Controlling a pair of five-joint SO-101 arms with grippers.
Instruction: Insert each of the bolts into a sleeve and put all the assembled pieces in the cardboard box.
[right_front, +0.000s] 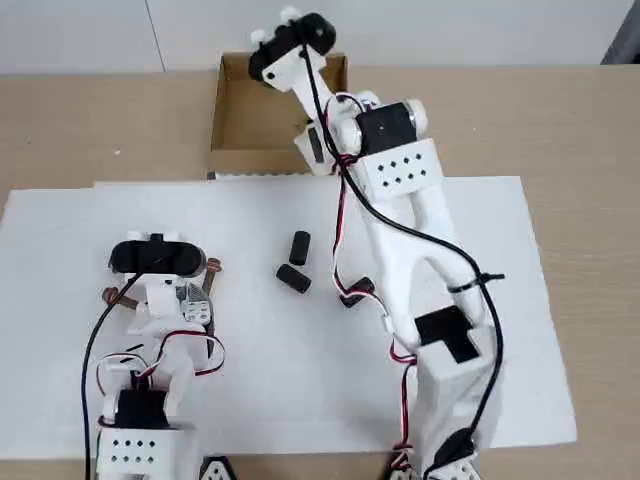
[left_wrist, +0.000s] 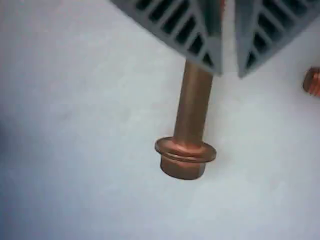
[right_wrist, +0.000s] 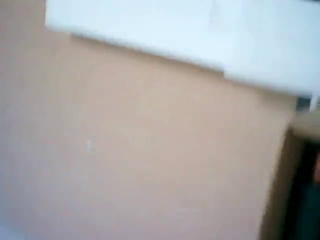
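Note:
A copper bolt lies on the white paper, its flanged head pointing away from my left gripper, whose grey fingers are nearly shut above its shank. From above, this gripper sits at the paper's left side with the bolt sticking out from under it. Another bolt lies just to its left. Two black sleeves rest mid-paper, apart from both arms. My right gripper hangs over the near wall of the cardboard box. Its fingers are hidden by the arm.
White paper covers most of the wooden table. The right arm stretches diagonally from the front edge to the box at the back. A second bolt's tip lies close beside the left fingers. The right wrist view has a blurred tan surface.

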